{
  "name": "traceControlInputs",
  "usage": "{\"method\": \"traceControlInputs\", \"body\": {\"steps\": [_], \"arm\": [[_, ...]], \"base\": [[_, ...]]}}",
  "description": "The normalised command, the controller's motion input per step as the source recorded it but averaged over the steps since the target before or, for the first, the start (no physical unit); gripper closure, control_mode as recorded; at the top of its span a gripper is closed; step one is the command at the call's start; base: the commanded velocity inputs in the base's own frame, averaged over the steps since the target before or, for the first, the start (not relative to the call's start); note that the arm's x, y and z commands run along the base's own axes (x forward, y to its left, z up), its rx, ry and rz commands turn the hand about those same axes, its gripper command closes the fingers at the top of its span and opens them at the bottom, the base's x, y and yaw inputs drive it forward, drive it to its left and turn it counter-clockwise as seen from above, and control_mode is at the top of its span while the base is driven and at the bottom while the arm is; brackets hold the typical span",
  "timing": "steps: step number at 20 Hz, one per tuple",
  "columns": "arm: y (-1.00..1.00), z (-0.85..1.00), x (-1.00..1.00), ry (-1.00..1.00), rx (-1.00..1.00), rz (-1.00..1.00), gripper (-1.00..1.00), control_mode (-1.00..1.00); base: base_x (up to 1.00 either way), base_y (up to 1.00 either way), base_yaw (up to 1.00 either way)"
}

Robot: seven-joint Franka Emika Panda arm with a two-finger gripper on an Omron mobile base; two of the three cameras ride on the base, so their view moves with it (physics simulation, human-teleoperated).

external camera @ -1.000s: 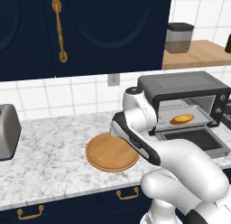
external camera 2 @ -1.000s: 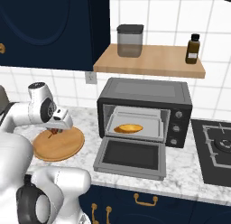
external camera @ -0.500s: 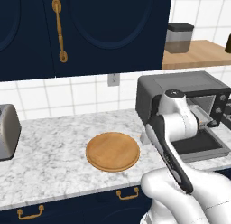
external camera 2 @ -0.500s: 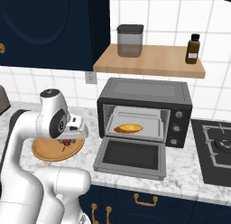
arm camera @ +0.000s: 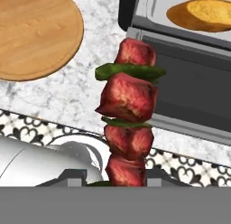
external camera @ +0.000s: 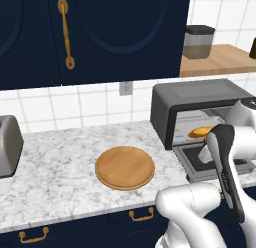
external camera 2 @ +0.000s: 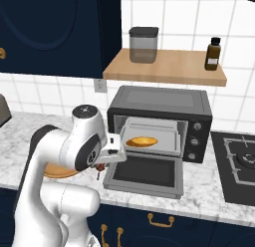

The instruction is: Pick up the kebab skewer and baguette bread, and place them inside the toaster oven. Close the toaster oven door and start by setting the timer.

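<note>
My gripper [arm camera: 117,175] is shut on the kebab skewer [arm camera: 128,121], whose red meat chunks and green slices stand up between the fingers. In the right base view the gripper [external camera 2: 103,166] hangs over the counter just left of the toaster oven door [external camera 2: 144,176], which lies dropped open. The baguette bread [external camera 2: 142,141] rests on the tray inside the toaster oven [external camera 2: 159,99]. From the hand, the baguette bread [arm camera: 203,13] lies beyond the open door [arm camera: 189,83]. The left base view shows the toaster oven [external camera: 195,97] with the baguette bread [external camera: 202,131] inside.
A bare round wooden plate [external camera: 124,167] lies on the marble counter left of the oven. A silver slot toaster [external camera: 7,147] stands at the far left. A jar [external camera 2: 143,44] and a brown bottle [external camera 2: 213,54] sit on the shelf above. A stove [external camera 2: 239,161] lies to the right.
The arm has swung right from the wooden plate to the front of the open oven, carrying the kebab skewer. The plate is left bare; the baguette has not moved.
</note>
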Motion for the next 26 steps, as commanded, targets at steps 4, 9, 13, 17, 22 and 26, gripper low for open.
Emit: {"method": "traceControlInputs", "body": {"steps": [4,9,13,17,22,26], "arm": [[-1.00,0.37,-0.16,0.00,0.03,0.06,1.00,-1.00],[-1.00,0.25,0.21,0.00,0.11,0.03,1.00,-1.00],[-0.91,0.09,0.54,0.00,0.15,0.07,1.00,-1.00],[-0.39,-0.03,0.63,0.00,0.06,0.09,1.00,-1.00],[0.00,-0.24,0.76,0.00,0.00,0.01,1.00,-1.00],[0.00,-0.60,0.53,0.00,0.00,0.00,1.00,-1.00]], "base": [[0.00,0.00,0.00],[0.00,0.00,0.00],[0.00,0.00,0.00],[0.00,0.00,0.00],[0.00,0.00,0.00],[0.00,0.00,0.00]]}}
